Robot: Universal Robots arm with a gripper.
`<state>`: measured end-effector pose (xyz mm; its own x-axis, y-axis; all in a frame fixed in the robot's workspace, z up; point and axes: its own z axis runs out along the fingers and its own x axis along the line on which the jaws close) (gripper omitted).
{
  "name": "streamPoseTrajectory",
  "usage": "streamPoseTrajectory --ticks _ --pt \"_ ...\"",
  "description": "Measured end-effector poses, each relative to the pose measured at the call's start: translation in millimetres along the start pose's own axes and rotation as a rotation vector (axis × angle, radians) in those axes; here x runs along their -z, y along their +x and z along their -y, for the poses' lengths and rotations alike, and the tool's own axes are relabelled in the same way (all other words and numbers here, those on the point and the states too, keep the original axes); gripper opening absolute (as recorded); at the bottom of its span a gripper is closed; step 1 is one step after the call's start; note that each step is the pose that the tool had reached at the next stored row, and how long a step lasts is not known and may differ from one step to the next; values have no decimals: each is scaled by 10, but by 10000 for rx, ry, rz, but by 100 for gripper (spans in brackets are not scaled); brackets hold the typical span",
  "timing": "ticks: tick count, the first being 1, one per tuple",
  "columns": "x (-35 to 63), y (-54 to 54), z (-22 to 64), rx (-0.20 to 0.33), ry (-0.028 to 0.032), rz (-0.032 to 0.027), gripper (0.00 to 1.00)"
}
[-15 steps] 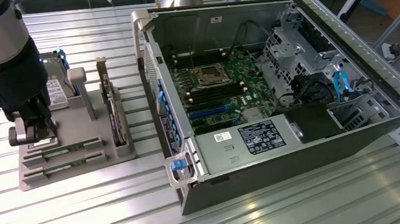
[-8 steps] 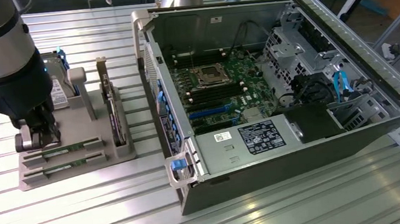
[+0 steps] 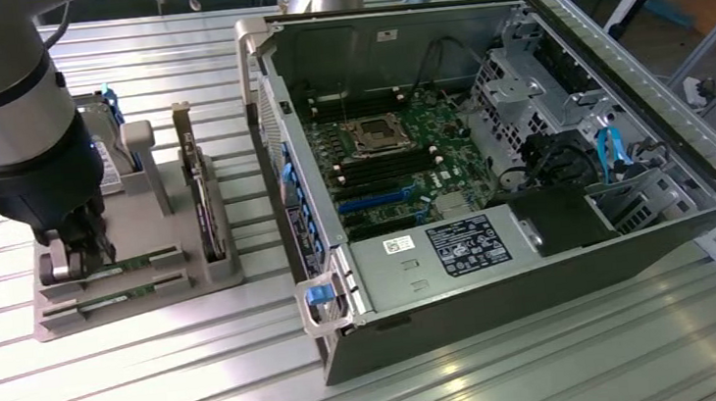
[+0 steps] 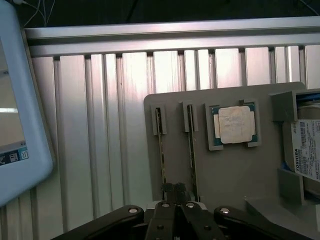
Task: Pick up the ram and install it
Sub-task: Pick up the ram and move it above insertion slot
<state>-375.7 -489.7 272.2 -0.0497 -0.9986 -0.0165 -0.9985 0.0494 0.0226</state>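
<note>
Closed gripper (image 4: 173, 189) between two ram sticks (image 4: 161, 155) edge-on in grey holder (image 4: 235, 170), processor (image 4: 233, 125) nearby

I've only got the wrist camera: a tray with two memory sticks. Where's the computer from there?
Observer: The computer case lies to the exterior view's right of the gray tray, apart from it.
Operator: Is it open?
Observer: Yes, its side is off and the motherboard faces up.
Operator: Where's the gripper on the tray?
Observer: The gripper sits low by the memory sticks, on the tray's side away from the case.
</note>
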Motion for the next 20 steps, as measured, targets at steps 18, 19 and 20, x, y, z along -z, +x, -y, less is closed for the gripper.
streamPoseTrajectory --ticks 18,19,20 --pt "-99 10 3 1 17 0 11" --pt "-99 10 3 1 17 0 11" --pt "-99 10 3 1 17 1 17"
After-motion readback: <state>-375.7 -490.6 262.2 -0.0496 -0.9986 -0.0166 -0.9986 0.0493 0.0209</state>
